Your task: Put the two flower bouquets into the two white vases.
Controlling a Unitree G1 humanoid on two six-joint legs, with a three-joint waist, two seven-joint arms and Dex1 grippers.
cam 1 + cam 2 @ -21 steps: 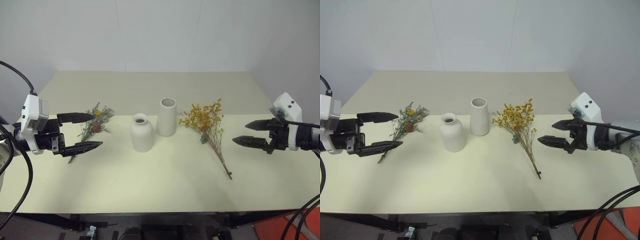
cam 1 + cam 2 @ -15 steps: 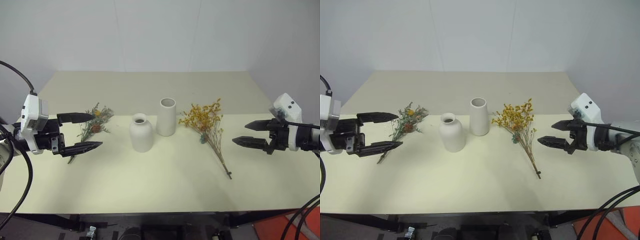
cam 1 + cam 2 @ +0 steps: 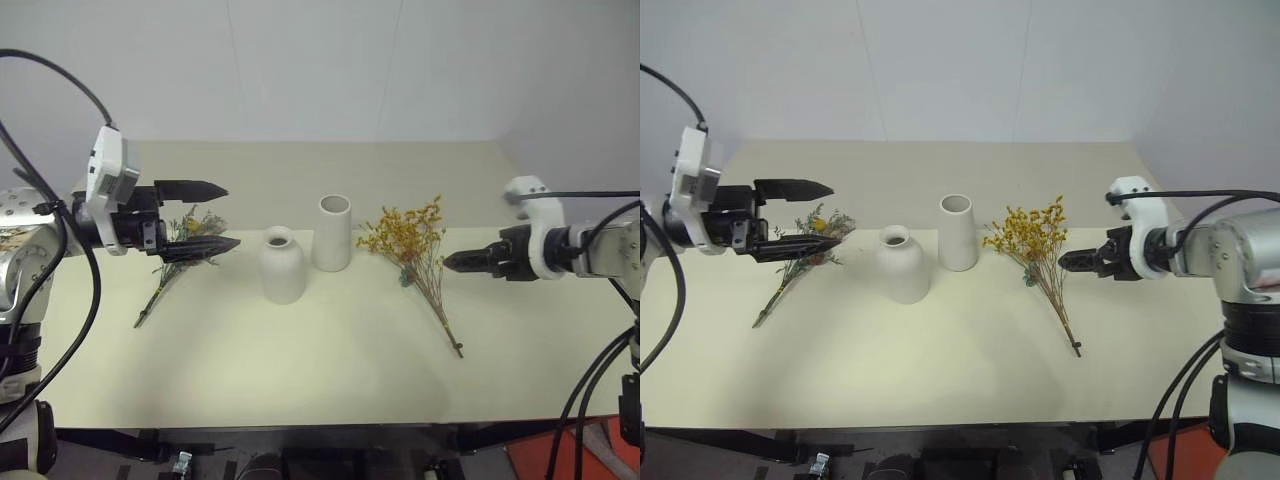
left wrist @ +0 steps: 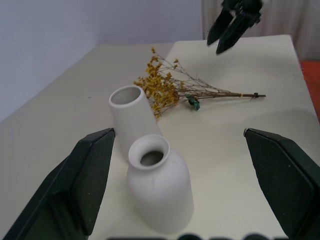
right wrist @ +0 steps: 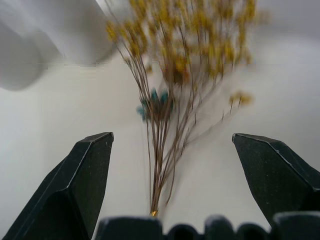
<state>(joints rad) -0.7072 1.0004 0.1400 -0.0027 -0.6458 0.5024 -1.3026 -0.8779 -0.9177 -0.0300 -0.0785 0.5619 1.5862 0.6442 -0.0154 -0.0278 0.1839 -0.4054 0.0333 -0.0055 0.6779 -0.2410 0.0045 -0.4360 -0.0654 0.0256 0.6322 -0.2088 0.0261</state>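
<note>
Pale yellow table [image 3: 300,380], front edge bare. A little farther in, the yellow-orange bouquet [image 3: 412,240] lies flat right of centre — thin brown stems trailing toward the front edge, bushy heads pointing back toward the vases. Right gripper [image 3: 452,262] hovers just beside those stems on their right, tips aimed left at them; its wrist view shows the two fingers spread wide with the stems lying between and beyond them, nothing gripped.

Centre: bottle-shaped vase [image 3: 283,265] upright, and just behind it to the right the tall cylinder vase [image 3: 334,233], also upright — both empty.

Left side: greenish bouquet [image 3: 178,262] lies on the table, stem toward the front. Left gripper [image 3: 222,216] hangs above its blooms, pointing right toward the vases, fingers wide apart, empty.
</note>
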